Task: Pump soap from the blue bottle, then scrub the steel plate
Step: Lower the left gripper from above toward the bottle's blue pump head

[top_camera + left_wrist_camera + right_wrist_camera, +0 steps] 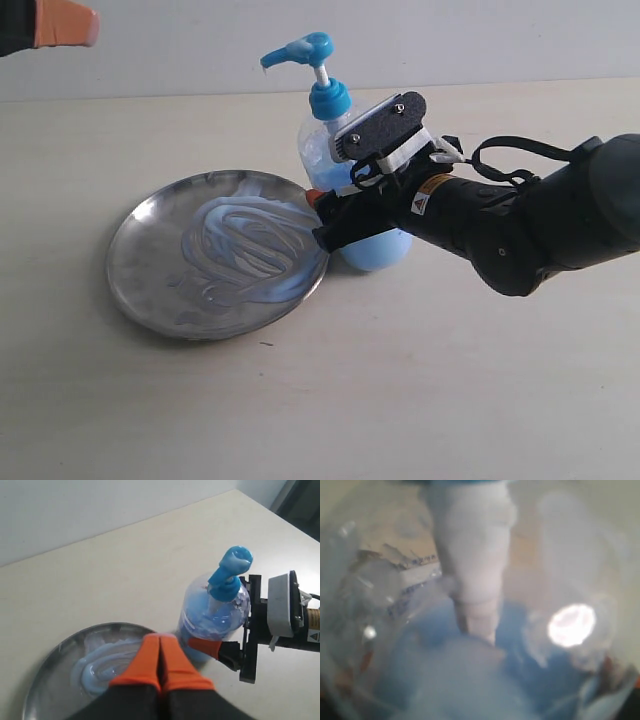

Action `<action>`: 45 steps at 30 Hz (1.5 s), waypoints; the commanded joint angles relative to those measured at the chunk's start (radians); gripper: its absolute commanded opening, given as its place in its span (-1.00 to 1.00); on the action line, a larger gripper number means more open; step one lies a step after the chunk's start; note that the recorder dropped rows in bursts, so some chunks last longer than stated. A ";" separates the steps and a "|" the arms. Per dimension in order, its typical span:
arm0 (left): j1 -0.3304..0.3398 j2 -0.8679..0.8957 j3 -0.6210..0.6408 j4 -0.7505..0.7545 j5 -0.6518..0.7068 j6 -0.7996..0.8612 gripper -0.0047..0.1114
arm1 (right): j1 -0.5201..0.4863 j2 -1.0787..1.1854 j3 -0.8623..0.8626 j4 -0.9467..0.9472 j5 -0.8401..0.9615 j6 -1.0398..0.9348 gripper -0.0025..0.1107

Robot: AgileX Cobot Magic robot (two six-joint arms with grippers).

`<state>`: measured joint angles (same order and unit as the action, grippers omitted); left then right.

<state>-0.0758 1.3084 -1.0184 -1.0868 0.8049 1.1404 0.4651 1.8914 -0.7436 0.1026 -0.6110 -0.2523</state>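
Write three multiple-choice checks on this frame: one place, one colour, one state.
1. Where does the blue bottle stand relative to the steel plate?
A) on it
B) beside it, on the table
C) lying on its side

2. What colour is the pump head?
A) bright blue
B) red
C) white

3. What state is the left gripper in?
A) wide open
B) shut on a sponge
C) shut, empty

Key:
1 B: its base sits on the table, just past the plate's rim.
2 A: the pump head shows bright blue.
3 C: the orange fingers meet with nothing between them.
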 commanded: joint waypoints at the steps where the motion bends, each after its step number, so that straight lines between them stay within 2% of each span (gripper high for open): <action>1: -0.015 0.076 -0.082 -0.027 0.061 0.008 -0.92 | 0.001 -0.008 -0.012 -0.017 -0.048 -0.014 -0.96; 12: -0.131 0.220 -0.230 0.008 0.061 0.008 -0.92 | 0.001 -0.008 -0.012 -0.017 -0.045 -0.014 -0.96; 29: -0.138 0.382 -0.408 0.044 0.169 0.003 -0.92 | 0.001 -0.008 -0.012 -0.032 -0.029 -0.034 -0.96; 40: -0.252 0.461 -0.537 0.091 0.185 -0.009 -0.92 | 0.001 -0.008 -0.012 -0.030 -0.027 -0.034 -0.96; 45: -0.263 0.470 -0.562 0.120 0.186 -0.032 -0.92 | 0.001 0.004 -0.012 -0.030 -0.027 -0.034 -0.96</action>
<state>-0.3327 1.7765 -1.5661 -0.9742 0.9871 1.1243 0.4651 1.8930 -0.7456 0.0830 -0.6052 -0.2716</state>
